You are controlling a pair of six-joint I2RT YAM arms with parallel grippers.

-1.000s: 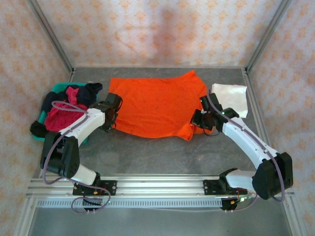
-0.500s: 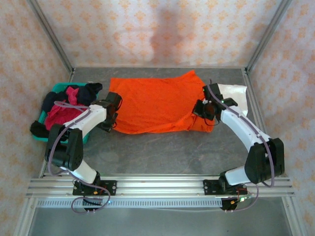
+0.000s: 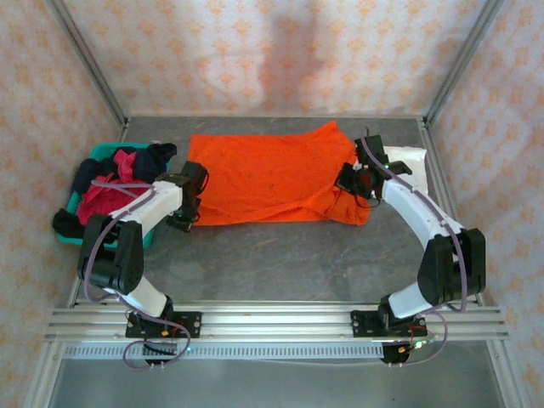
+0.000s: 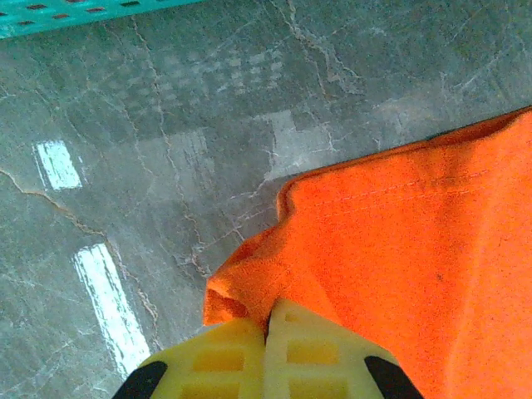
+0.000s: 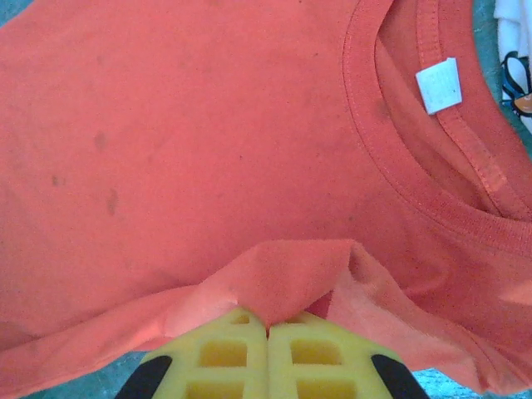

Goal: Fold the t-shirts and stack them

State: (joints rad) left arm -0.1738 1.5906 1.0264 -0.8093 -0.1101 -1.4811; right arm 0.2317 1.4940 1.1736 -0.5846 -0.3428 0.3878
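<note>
Since the earlier frames, the near hem of the orange t-shirt [image 3: 263, 174] has been drawn toward the far side of the surface [image 3: 280, 263], so that less of the surface is covered. The right end effector [image 3: 348, 183] has been carried away from the arm bases along with it. The left end effector [image 3: 187, 211] has shifted only slightly.

In the top view, the orange t-shirt is seen lying across the middle of the surface, with its near portion doubled over. In the left wrist view, the left end effector [image 4: 268, 320] is seen closed narrow, with a corner of the orange t-shirt [image 4: 416, 249] pinched between its yellow fingers just above the grey surface [image 4: 166, 166]. In the right wrist view, the right end effector [image 5: 268, 328] is likewise closed on a raised fold of the orange t-shirt [image 5: 208, 125]. The collar [image 5: 399, 166] and a white neck label [image 5: 438, 85] are seen beyond that fold.

A white t-shirt [image 3: 408, 161] is laid flat at the far right, partly hidden by the right arm. A teal basket [image 3: 102, 153] stands at the left edge. A crimson-pink shirt [image 3: 106, 195] and a dark navy shirt [image 3: 153, 160] are heaped in it.
</note>
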